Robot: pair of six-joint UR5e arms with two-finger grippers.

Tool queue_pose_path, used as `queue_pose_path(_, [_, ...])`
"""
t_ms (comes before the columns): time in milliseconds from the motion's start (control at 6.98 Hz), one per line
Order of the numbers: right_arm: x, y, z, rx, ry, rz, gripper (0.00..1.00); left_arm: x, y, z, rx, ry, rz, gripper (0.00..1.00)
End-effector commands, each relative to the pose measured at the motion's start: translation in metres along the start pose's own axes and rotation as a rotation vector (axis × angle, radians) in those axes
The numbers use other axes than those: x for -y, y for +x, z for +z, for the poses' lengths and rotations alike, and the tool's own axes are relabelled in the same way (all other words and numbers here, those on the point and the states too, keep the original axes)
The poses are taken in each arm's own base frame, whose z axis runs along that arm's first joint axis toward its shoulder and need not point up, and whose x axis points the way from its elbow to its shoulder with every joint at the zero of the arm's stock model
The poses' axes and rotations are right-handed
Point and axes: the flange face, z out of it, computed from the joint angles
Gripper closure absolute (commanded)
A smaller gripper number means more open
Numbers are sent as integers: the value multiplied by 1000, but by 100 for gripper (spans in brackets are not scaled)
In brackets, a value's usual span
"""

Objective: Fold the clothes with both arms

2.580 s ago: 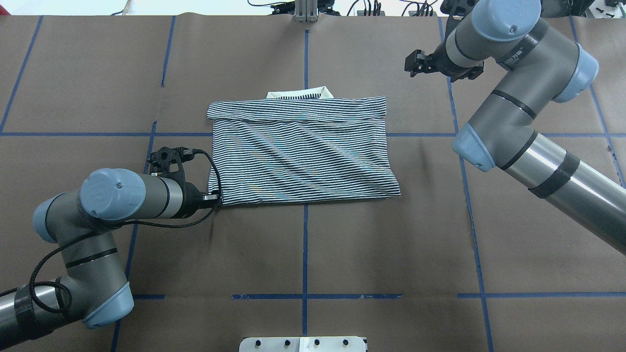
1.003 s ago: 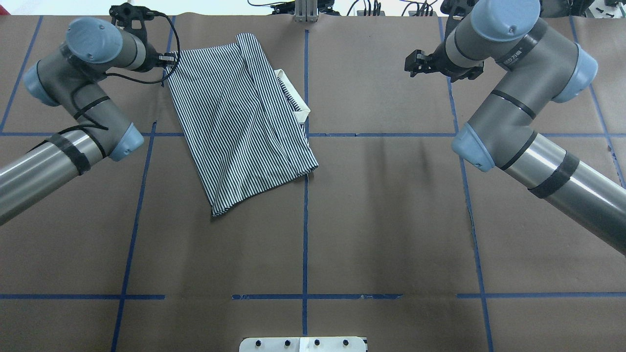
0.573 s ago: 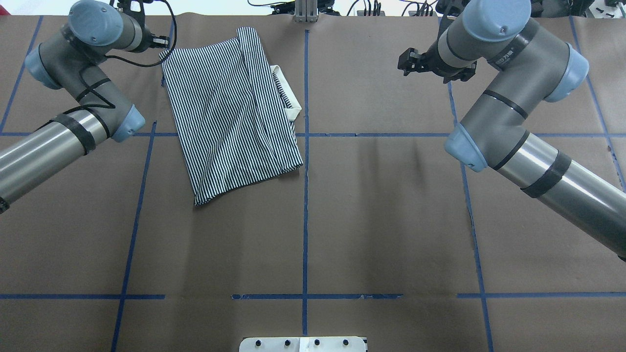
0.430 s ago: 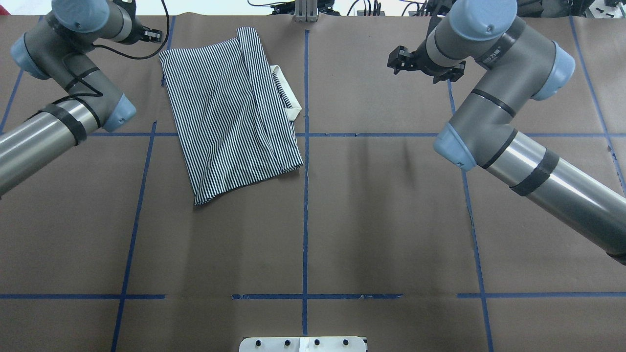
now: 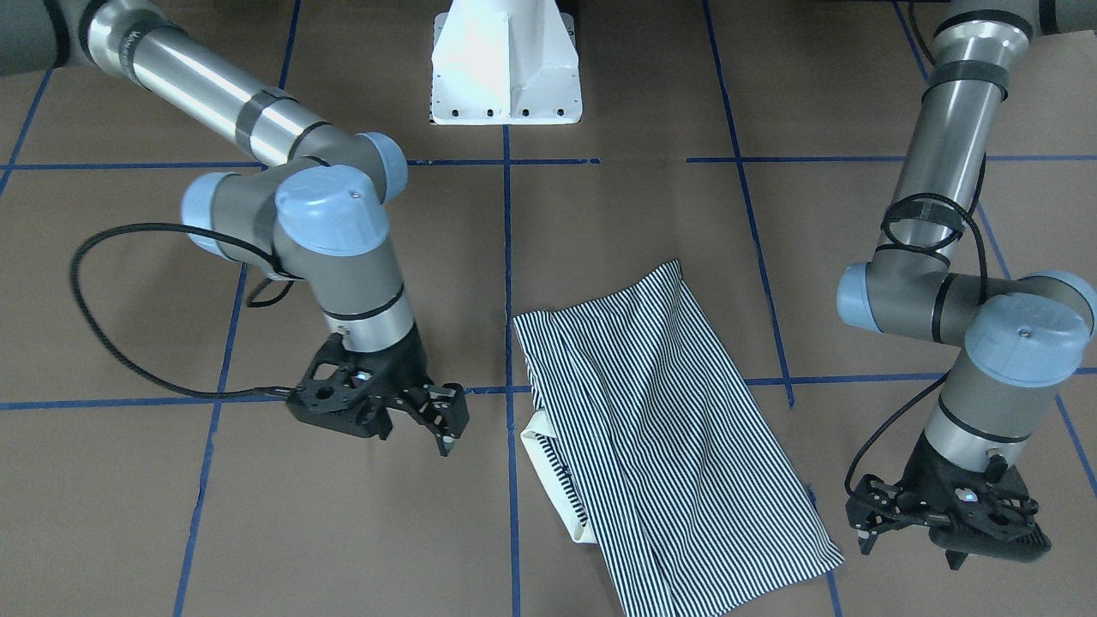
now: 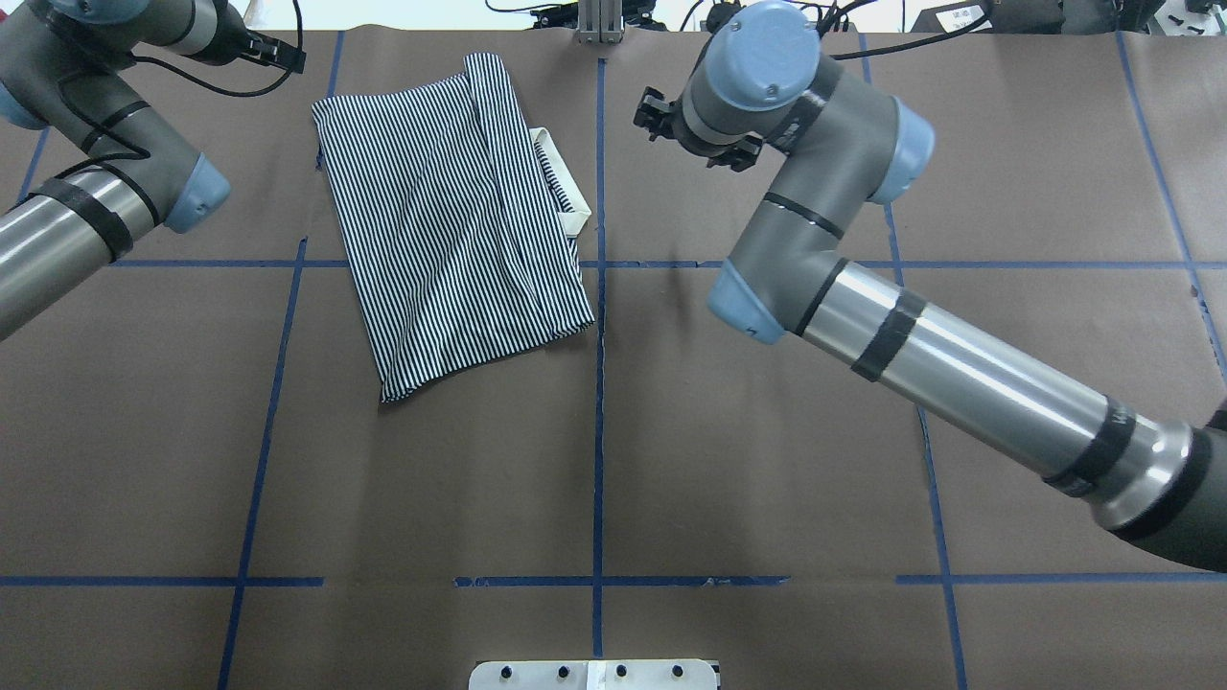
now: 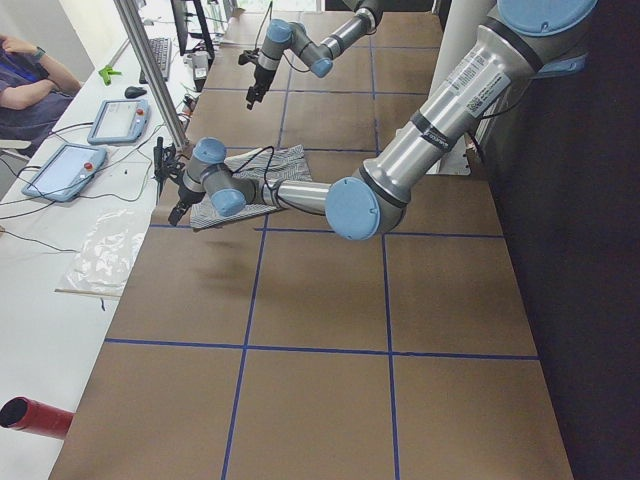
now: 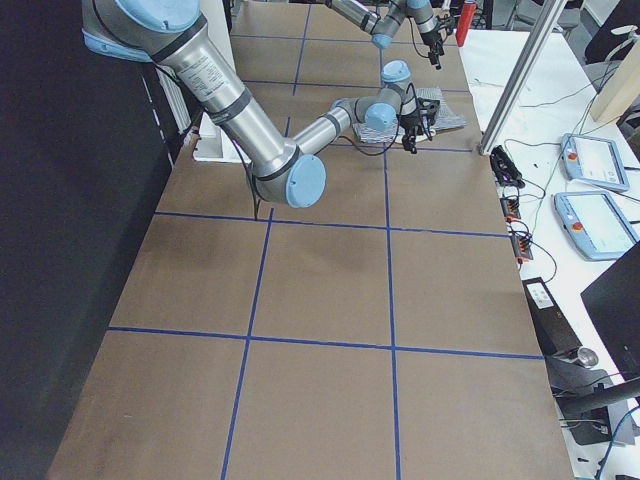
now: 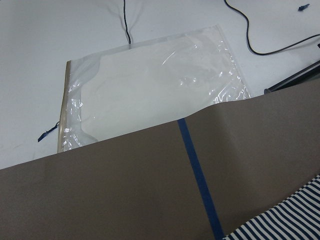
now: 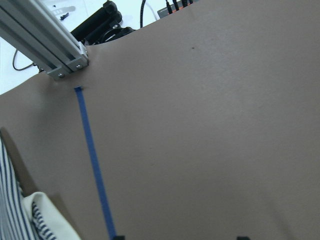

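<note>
The polo shirt (image 6: 451, 220) lies folded into a long striped rectangle on the brown surface (image 6: 767, 431), in the upper left-centre of the overhead view. Its long axis runs from the top of the frame downward, leaning a little to the lower right. The cream collar (image 6: 567, 192) pokes out along its right-hand long edge, just short of the central blue tape line (image 6: 599, 383).

The left pincer (image 6: 276, 51) sits at the top left of the overhead frame, just beside the shirt's upper left corner but not touching it. In the front-facing view its two prongs stand apart with nothing between them. The right pincer (image 5: 444, 422) hangs on the other side of the tape line, near the collar edge yet clear of the cloth. Its wrist view shows both fingertips spread wide over bare surface, so it too is empty.

So the shirt lies between the two pincers, with the left one nearer. A next fold would likely halve the long axis, which means each arm must take a corner of the top short edge. The right arm has further to reach, across the collar.
</note>
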Motion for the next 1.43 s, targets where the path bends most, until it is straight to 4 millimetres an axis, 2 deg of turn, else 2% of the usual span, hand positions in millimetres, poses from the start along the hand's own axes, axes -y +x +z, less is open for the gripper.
queue_pose_path(0, [-63,-59,19,21,38,99,26,1,0,-3,-5,4,2,0])
queue_pose_path(287, [-96,-63,46,19,68,96,26,1,2,-6,-10,10,1,0])
queue_pose_path(430, [-103,-57,55,-1,66,89,27,-7,-2,-11,-15,18,2,0])
queue_pose_path(717, [-109,-56,67,-26,65,84,30,-7,-1,-13,-16,20,3,0])
queue_pose_path(860, [-108,-53,70,-33,68,83,36,-8,-2,-12,-15,19,2,0])
queue_pose_path(1003, [-111,-52,73,-38,66,83,37,-8,-2,-12,-15,19,2,0])
queue_pose_path(1290, [-115,-55,72,-35,64,94,43,-8,-2,-12,-15,19,2,0])
